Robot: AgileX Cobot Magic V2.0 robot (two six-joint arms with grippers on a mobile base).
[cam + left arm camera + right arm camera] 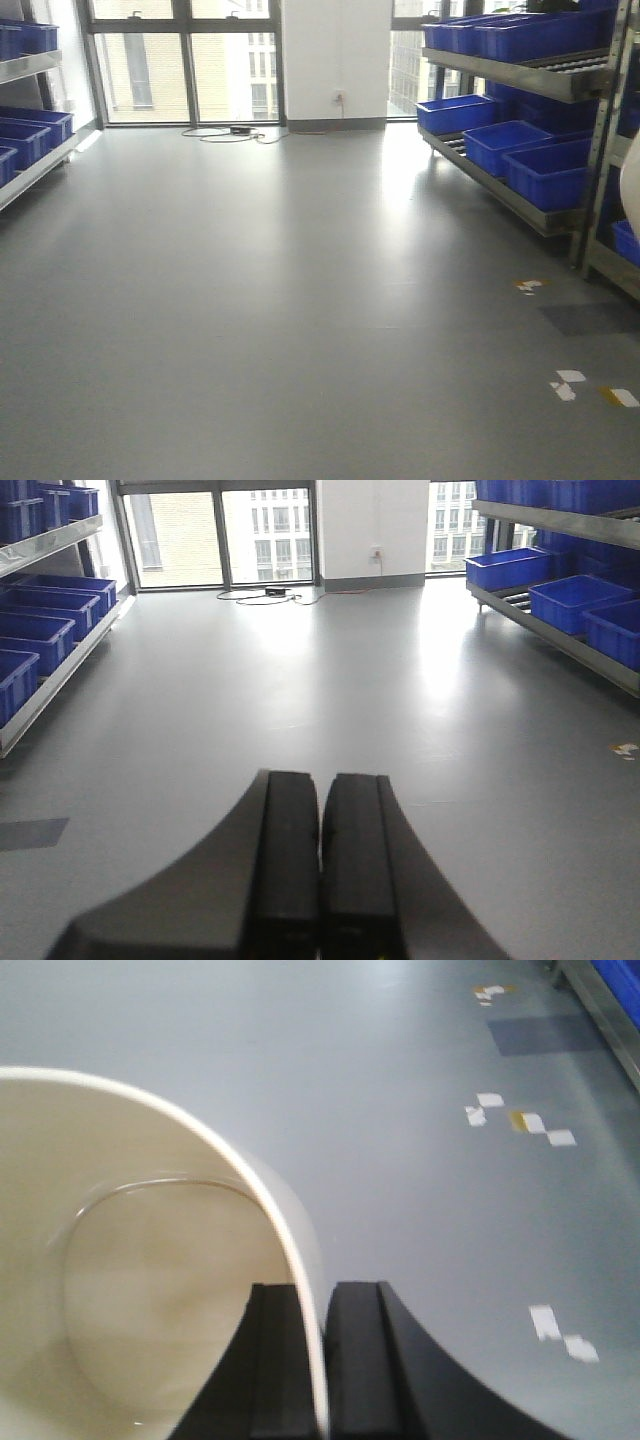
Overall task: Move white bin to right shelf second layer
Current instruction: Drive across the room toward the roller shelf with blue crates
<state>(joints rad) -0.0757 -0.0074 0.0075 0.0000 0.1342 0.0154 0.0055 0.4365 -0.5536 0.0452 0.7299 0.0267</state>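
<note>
The one white bin (130, 1260) is held above the floor (400, 1110), its wall clamped by the right gripper (322, 1360); the left gripper (320, 870) is pointed forward, fingers pressed together on nothing.

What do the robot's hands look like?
The black left gripper and black right gripper match: each has two long, flat, boxy fingers side by side, growing from a wider base that curves outward. No cables or markings show.
</note>
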